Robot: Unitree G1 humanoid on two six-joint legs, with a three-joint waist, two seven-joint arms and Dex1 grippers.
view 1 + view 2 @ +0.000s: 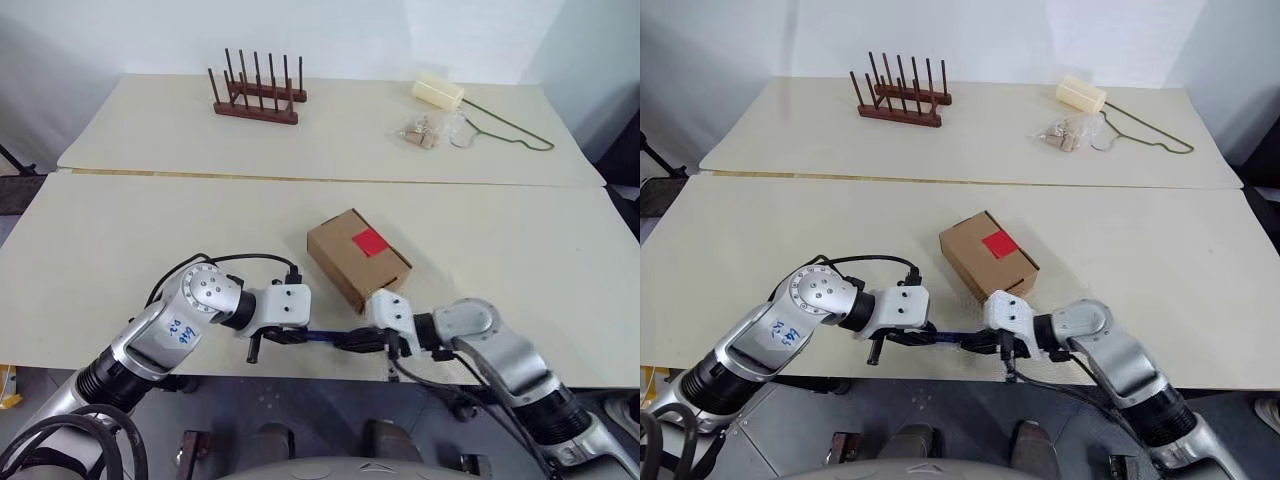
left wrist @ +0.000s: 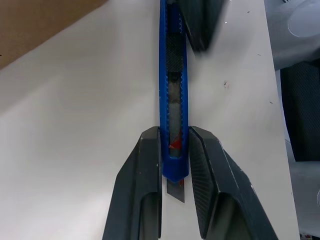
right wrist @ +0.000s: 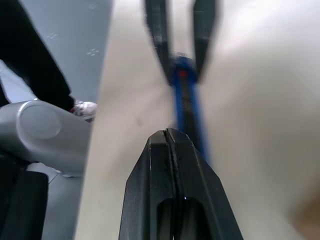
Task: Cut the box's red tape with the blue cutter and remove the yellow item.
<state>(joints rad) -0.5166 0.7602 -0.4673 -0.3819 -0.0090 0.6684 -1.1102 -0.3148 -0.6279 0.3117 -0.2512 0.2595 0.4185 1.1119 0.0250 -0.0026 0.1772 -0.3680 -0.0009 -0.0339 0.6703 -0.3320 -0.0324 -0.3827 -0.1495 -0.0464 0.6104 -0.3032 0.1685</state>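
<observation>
The brown box (image 1: 350,262) lies closed on the near table, its red tape (image 1: 370,241) facing up. In front of it, near the table's front edge, my left gripper (image 1: 290,337) is shut on one end of the blue cutter (image 1: 325,338), held level just above the surface. The left wrist view shows the cutter (image 2: 173,75) clamped between the fingers (image 2: 145,165), a short blade tip showing. My right gripper (image 1: 362,343) is shut at the cutter's other end with nothing between its fingers; the cutter (image 3: 187,105) passes beside them. The yellow item is partly visible at the far left.
On the far table stand a wooden peg rack (image 1: 256,92), a cream cylinder block (image 1: 438,93), a small clear bag (image 1: 425,130) and a green wire hanger (image 1: 510,130). A seam (image 1: 300,178) separates the two tables. Both grippers hang by the front edge (image 1: 300,375).
</observation>
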